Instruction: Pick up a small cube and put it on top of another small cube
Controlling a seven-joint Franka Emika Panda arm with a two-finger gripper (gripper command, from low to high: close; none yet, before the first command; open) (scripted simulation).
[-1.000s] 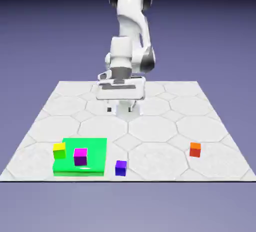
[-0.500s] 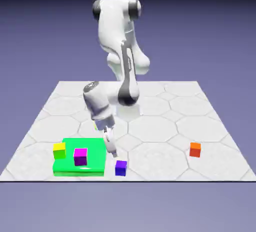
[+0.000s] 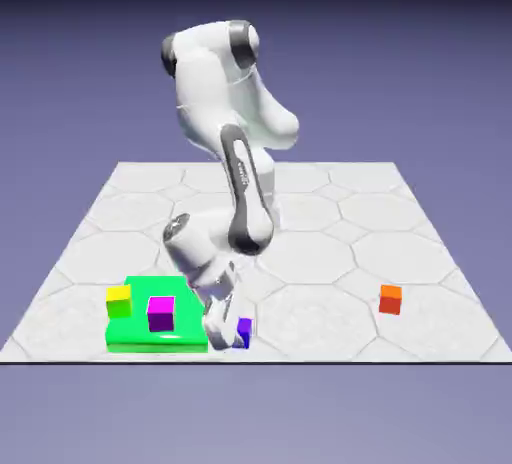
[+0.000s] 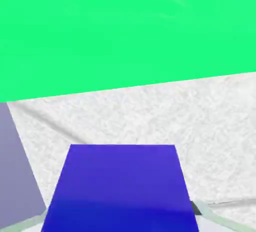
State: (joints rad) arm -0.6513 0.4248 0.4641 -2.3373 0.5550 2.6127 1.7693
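1. Down at the near edge of the table (image 3: 300, 242), my fingers (image 3: 222, 333) sit low over the tiles, just beside the near right corner of the green block (image 3: 185, 297).
2. Right by my fingers is the blue cube (image 3: 243, 333); from the exterior view it peeks out on the right of my hand, partly hidden by it.
3. Looking along my hand, the blue cube (image 4: 120, 188) fills the bottom middle, large and close, resting on the pale tiled table (image 4: 150, 111).
4. Its width covers the spots where my tips would show, so I see only a dark sliver at its lower right edge.
5. I cannot tell whether my fingers are spread wide, narrowed, or pressing on the cube's sides; neither view shows the gap plainly.
6. Beyond the cube, the green block (image 4: 125, 31) spans the whole top of my hand view as a flat bright band, with a strip of table between it and the cube.
7. At the lower left of my hand view the table ends and the violet backdrop begins.
8. On the green block stands a magenta cube (image 3: 161, 313), toward its near middle.
9. A yellow-green cube (image 3: 119, 300) sits at the block's left side, touching or just against its edge.
10. Well apart on the right, an orange cube (image 3: 390, 299) rests alone on the table.
11. My arm (image 3: 240, 192) bends down from the far side and leans toward the exterior view's left to reach this corner.
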